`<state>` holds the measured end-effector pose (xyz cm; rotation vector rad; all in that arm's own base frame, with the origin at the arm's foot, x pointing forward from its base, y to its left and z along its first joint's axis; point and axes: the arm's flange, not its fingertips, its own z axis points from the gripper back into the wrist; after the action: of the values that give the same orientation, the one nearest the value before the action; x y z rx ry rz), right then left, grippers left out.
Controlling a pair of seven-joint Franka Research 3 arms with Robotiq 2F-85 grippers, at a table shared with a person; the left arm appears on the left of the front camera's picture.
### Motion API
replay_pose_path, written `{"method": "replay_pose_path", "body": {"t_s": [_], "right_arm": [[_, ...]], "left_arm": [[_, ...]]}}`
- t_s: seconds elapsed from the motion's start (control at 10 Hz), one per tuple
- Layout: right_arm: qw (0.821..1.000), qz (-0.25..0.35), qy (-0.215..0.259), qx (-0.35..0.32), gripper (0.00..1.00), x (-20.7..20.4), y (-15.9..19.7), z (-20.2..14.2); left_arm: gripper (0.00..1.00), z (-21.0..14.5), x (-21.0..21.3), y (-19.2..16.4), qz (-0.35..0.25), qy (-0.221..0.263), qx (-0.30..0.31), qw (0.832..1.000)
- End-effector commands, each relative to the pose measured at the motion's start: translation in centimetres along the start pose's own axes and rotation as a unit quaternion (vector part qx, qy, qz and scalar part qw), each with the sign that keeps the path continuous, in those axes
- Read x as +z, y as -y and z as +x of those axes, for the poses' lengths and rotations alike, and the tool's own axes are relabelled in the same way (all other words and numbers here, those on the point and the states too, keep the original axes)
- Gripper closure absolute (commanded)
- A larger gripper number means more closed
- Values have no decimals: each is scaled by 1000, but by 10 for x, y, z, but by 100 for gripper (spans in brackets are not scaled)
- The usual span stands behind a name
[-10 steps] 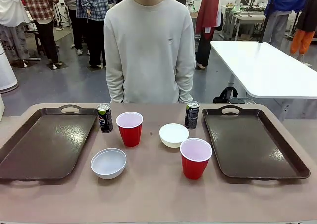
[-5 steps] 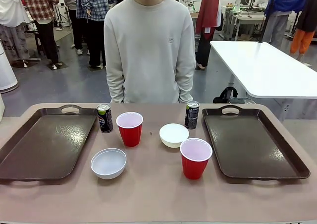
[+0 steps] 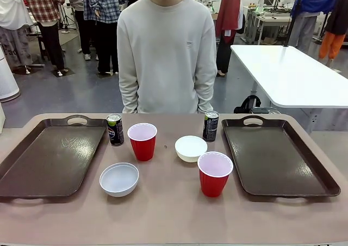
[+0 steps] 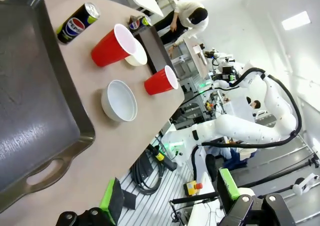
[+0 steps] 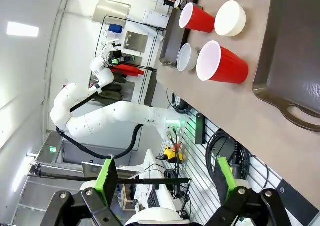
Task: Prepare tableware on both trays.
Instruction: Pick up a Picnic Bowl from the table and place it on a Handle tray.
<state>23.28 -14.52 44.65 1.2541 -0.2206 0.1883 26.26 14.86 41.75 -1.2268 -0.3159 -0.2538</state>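
While hanging back off the table's near edge, holding left gripper and right gripper spread wide, gripping nothing. Seeing cups, bowls and cans standing upright mid-table between bare trays. Judging near bowl lying nearer left gripper, near cup nearer right.

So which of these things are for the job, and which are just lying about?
For the job: two dark brown rectangular plastic trays; two red plastic cups; two small round white bowls; two slim dark drink cans.
Just there: large white table behind the person.
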Motion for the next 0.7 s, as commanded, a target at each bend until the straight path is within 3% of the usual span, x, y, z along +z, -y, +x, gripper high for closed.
{"method": "replay_pose_path", "body": {"t_s": [0.0,0.6], "right_arm": [[1000,5,3,0,0,1,2,-1],[1000,5,3,0,0,1,2,-1]], "left_arm": [[0,1,0,2,-6,6,-1,1000],[0,1,0,2,-6,6,-1,1000]]}}
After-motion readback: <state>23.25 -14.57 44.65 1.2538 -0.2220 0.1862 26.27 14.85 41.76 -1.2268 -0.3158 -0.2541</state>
